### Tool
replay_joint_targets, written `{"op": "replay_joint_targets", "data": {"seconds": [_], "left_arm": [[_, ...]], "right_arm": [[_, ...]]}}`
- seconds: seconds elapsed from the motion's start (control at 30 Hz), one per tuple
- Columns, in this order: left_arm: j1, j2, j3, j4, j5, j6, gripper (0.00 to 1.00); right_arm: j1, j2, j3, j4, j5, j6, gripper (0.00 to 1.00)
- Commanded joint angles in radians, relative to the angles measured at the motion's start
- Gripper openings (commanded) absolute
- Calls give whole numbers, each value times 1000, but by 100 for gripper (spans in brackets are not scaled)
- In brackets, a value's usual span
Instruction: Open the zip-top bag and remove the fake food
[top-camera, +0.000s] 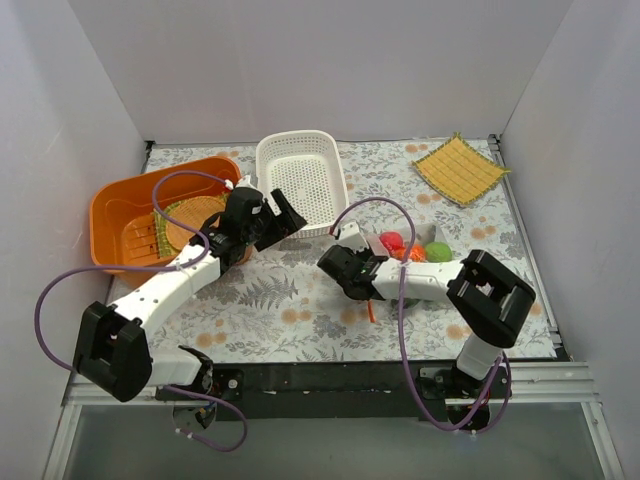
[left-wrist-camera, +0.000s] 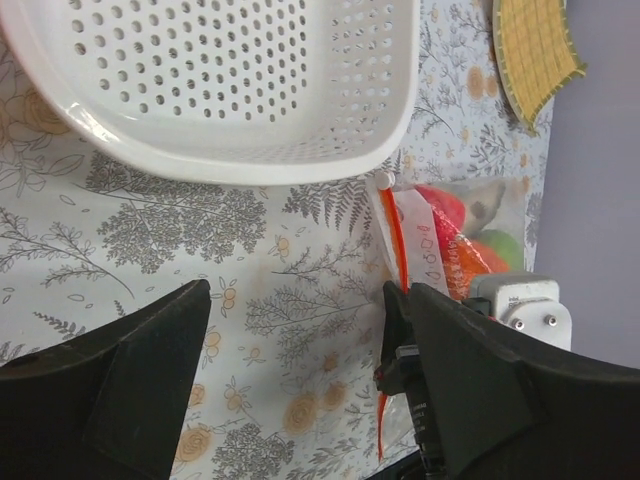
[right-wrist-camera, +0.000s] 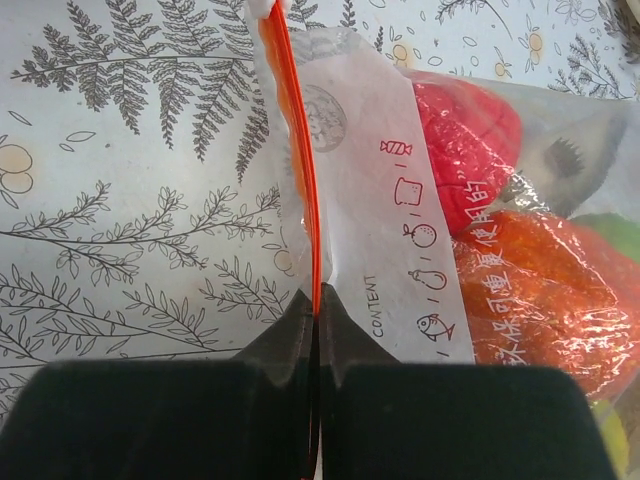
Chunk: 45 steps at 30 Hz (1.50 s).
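Observation:
The zip-top bag (top-camera: 412, 250) lies on the floral cloth right of centre, holding red, orange and green fake food (top-camera: 392, 243). My right gripper (top-camera: 352, 262) is shut on the bag's orange-red zipper strip (right-wrist-camera: 305, 190), pinching it at the fingertips (right-wrist-camera: 316, 300). The right wrist view shows the bag (right-wrist-camera: 400, 190), a red piece (right-wrist-camera: 470, 140) and an orange piece (right-wrist-camera: 540, 290) inside. My left gripper (top-camera: 283, 222) is open and empty, next to the white basket and left of the bag. In the left wrist view the left gripper (left-wrist-camera: 300, 370) hangs over bare cloth, with the bag (left-wrist-camera: 450, 235) beyond its right finger.
A white perforated basket (top-camera: 300, 178) stands at the back centre and also shows in the left wrist view (left-wrist-camera: 230, 150). An orange tub (top-camera: 120, 205) with a round woven mat is at the left. A yellow woven mat (top-camera: 460, 168) lies at the back right. Walls close in three sides.

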Motion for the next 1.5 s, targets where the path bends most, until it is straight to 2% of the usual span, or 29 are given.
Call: {"op": "replay_joint_targets", "data": {"seconds": [0.0, 0.13, 0.27, 0.3, 0.43, 0.5, 0.53, 0.6, 0.63, 0.7, 0.8, 0.83, 0.87, 0.9, 0.93, 1.1, 1.23, 1.47], "left_arm": [[1, 16, 37, 33, 79, 0, 77], [-14, 51, 3, 100, 157, -34, 72], [-91, 91, 6, 148, 170, -42, 69], [-100, 96, 4, 163, 180, -22, 66], [-134, 64, -52, 305, 248, 62, 65], [-139, 9, -133, 430, 242, 108, 65], [-137, -11, -164, 552, 240, 166, 64], [-137, -68, -235, 698, 258, 226, 65], [-137, -83, -299, 858, 275, 271, 65], [-114, -103, -318, 928, 306, 328, 66], [-91, -74, -315, 1121, 482, 442, 65], [-91, -36, -309, 1219, 633, 484, 63], [-91, -4, -306, 1270, 710, 559, 53], [-90, 25, -306, 1318, 789, 578, 52], [-88, 82, -306, 1399, 850, 576, 52], [-51, 214, -255, 1553, 1038, 436, 49], [-50, 257, -244, 1738, 1047, 318, 49], [-51, 323, -210, 1846, 1059, 190, 45]], "right_arm": [[4, -102, -18, -2, 30, 23, 1], [30, -283, -107, 37, -83, -32, 1], [57, -476, -197, 60, -216, -65, 1], [62, -548, -222, 55, -245, -67, 1], [63, -697, -201, -44, -318, -59, 1], [63, -745, -162, -133, -322, -61, 1], [63, -754, -126, -158, -339, -66, 1], [63, -774, -84, -213, -358, -72, 1], [63, -782, -69, -248, -387, -79, 1], [63, -802, -20, -279, -408, -93, 1], [62, -814, 52, -342, -428, -124, 1], [62, -817, 65, -350, -446, -139, 1], [62, -817, 76, -357, -456, -145, 1], [62, -817, 92, -362, -462, -145, 1], [62, -817, 100, -364, -477, -145, 1], [63, -823, 120, -364, -522, -145, 1], [62, -837, 109, -358, -545, -147, 1], [62, -854, 97, -362, -546, -133, 1]]}}
